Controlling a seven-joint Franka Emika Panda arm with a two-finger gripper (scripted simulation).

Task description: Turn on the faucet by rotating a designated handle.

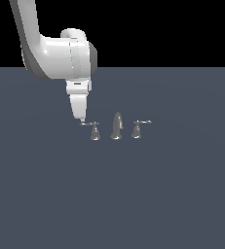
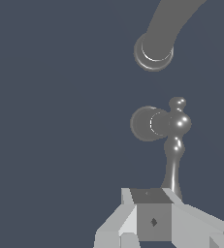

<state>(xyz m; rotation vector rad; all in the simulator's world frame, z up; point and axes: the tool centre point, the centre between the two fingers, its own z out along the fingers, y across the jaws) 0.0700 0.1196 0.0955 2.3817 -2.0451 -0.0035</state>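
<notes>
- We see the faucet (image 1: 116, 127) standing on the dark grey table (image 1: 133, 194): a tapered spout (image 1: 117, 125) flanked by two short lever handles.
- The handle (image 1: 93, 130) sits at the spout's 9 o'clock in the exterior view; its twin (image 1: 138, 128) sits at 3 o'clock.
- The white arm (image 1: 55, 53) points the tool (image 1: 81, 118) down onto the outer tip of the handle's lever (image 1: 86, 124).
- In the wrist view we find the lever (image 2: 173, 164) running under the tool (image 2: 152, 213); whether its fingers are clenched or released, we cannot tell.
</notes>
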